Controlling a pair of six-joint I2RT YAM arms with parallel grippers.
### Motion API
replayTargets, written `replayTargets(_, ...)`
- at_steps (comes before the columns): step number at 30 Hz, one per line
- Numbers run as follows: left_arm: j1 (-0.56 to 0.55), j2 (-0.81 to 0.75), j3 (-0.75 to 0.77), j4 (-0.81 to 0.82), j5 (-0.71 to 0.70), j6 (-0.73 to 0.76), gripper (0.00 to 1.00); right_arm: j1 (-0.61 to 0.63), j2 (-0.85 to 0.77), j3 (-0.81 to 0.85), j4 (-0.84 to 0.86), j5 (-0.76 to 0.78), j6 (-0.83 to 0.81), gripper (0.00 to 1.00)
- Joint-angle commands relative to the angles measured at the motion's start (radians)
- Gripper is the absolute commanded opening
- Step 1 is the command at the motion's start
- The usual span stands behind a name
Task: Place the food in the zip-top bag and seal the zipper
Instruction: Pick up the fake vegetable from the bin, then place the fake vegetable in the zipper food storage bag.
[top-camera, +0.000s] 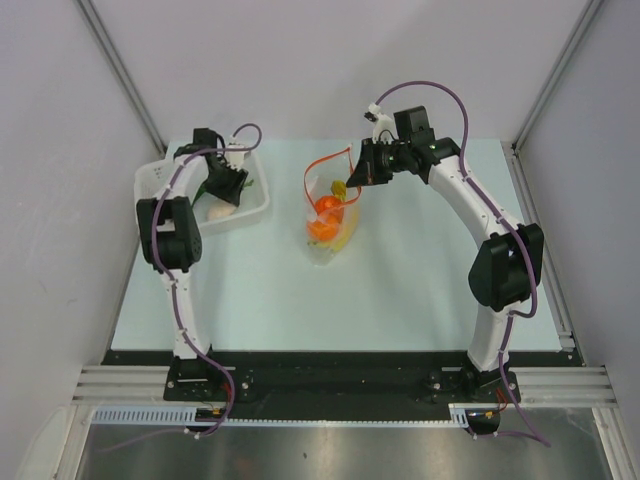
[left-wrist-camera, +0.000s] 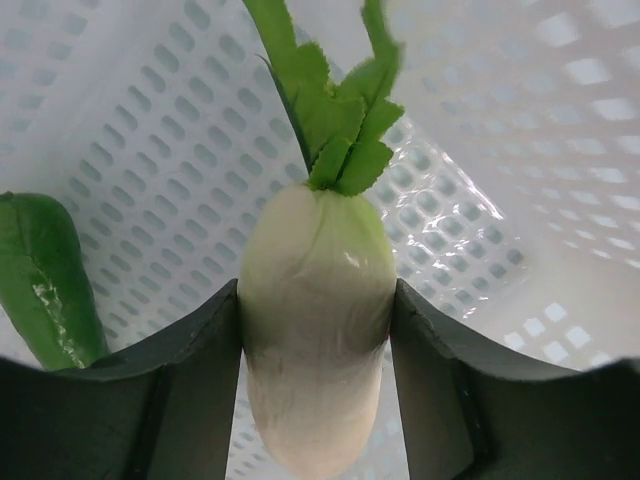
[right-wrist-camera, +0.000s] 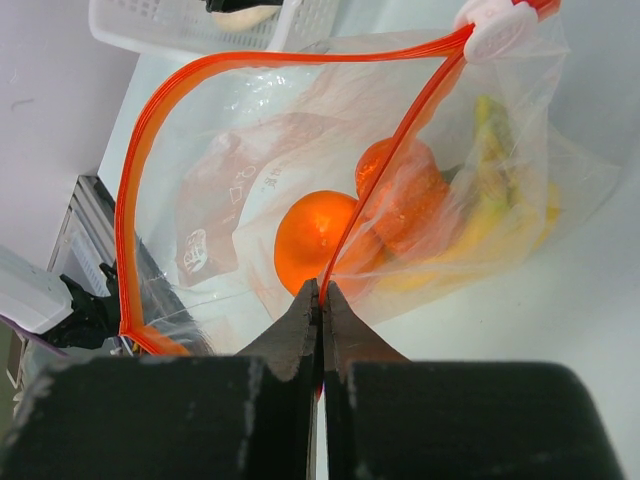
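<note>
Left fingers (left-wrist-camera: 180, 390) of mine press against both flanks of the white toy radish with green leaves (left-wrist-camera: 315, 330), gripping it inside the white perforated plastic tray (left-wrist-camera: 150, 130), just beside a glossy green toy pepper (left-wrist-camera: 40, 270); whether the radish is clear of the tray floor yet I cannot tell. My right fingers (right-wrist-camera: 280, 350) are pinched shut on the red-orange zipper strip (right-wrist-camera: 133, 180) of the clear floppy zip-top bag (right-wrist-camera: 230, 130), holding its mouth up and gaping near the middle of the pale worktop (top-camera: 400, 300). Through the plastic I see a round orange toy fruit (right-wrist-camera: 312, 240), a second reddish-orange one (right-wrist-camera: 405, 195) and a yellow toy banana bunch (right-wrist-camera: 490, 200). By my reckoning the job is past halfway: those pieces are bagged, the radish and pepper are not yet in, and the zipper is unsealed.
</note>
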Motion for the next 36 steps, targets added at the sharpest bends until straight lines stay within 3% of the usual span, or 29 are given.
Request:
replayTargets(1,-0.006,-0.159,0.024,0.066,0.110,-0.043,0.42,0.003,-0.043,0.021,0.003,0.000,-0.009,0.00)
replayTargets(4,-0.008,-0.313,0.014,0.158,0.274,-0.150,0.40,0.003,-0.042,0.024,0.004,-0.006,-0.009,0.00)
replayTargets(5,-0.008,-0.346,0.011,0.190,0.369,-0.240,0.40,0.005,-0.042,0.024,0.007,-0.009,-0.004,0.00)
replayTargets(8,-0.026,-0.458,-0.008,0.359,0.442,-0.470,0.40,0.005,-0.040,0.025,0.012,-0.020,0.003,0.00)
replayTargets(11,-0.118,-0.527,-0.008,0.453,0.414,-0.631,0.40,0.008,-0.038,0.030,0.017,-0.010,0.026,0.00)
replayTargets(14,-0.234,-0.575,-0.031,0.481,0.257,-0.733,0.36,0.013,-0.045,0.024,0.026,-0.010,0.037,0.00)
replayTargets(17,-0.329,-0.631,-0.110,0.586,0.232,-0.793,0.40,0.016,-0.048,0.021,0.024,-0.012,0.036,0.00)
replayTargets(19,-0.376,-0.664,-0.225,0.698,0.200,-0.810,0.40,0.017,-0.051,0.019,0.024,-0.012,0.036,0.00)
replayTargets(24,-0.514,-0.685,-0.369,0.766,0.128,-0.785,0.40,0.019,-0.060,0.012,0.026,-0.017,0.039,0.00)
replayTargets(32,-0.577,-0.641,-0.467,0.679,-0.023,-0.712,0.41,0.016,-0.071,0.010,0.030,-0.018,0.034,0.00)
replayTargets(33,-0.575,-0.632,-0.426,0.599,-0.026,-0.705,0.43,0.014,-0.072,0.007,0.031,-0.017,0.034,0.00)
replayTargets(36,-0.575,-0.584,-0.302,0.406,-0.011,-0.656,0.69,0.009,-0.069,0.001,0.031,-0.021,0.036,0.00)
